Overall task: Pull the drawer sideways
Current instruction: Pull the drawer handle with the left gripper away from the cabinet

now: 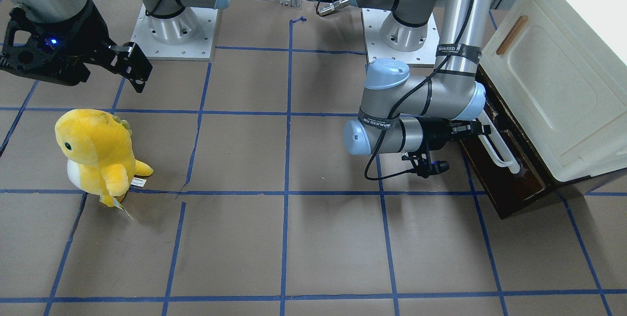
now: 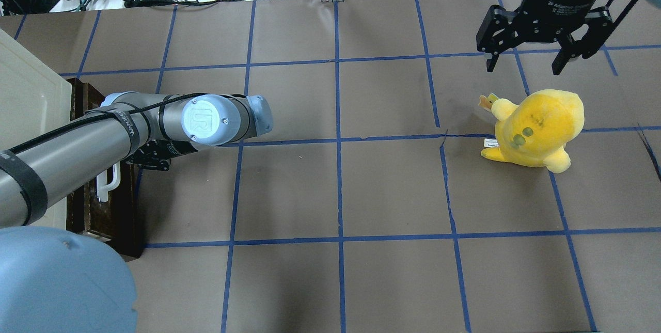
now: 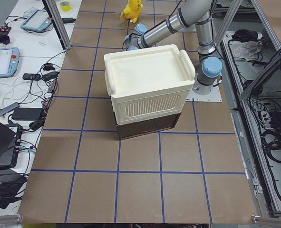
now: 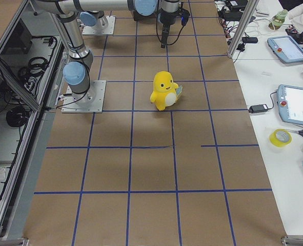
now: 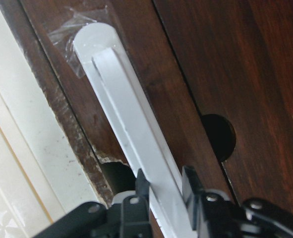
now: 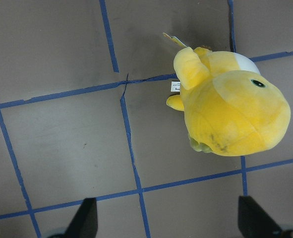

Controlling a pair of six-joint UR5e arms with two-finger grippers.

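The drawer (image 1: 514, 171) has a dark brown wooden front and sits under a cream cabinet (image 1: 553, 76) at the table's end on my left. None of its inside shows. Its long white bar handle (image 1: 495, 149) runs along the front, and the left wrist view (image 5: 131, 129) shows it close up. My left gripper (image 5: 166, 186) is shut on this handle, with a finger (image 5: 141, 186) close on each side. It shows in the front view (image 1: 482, 129) at the handle's upper end. My right gripper (image 2: 526, 59) is open and empty, hanging above the table beyond a yellow plush.
A yellow plush toy (image 2: 537, 126) stands on the brown paper on my right, below the right gripper (image 6: 168, 223). The cabinet has a small grip slot (image 1: 512, 35). Blue tape lines grid the table. Cables and devices lie beyond the far edge.
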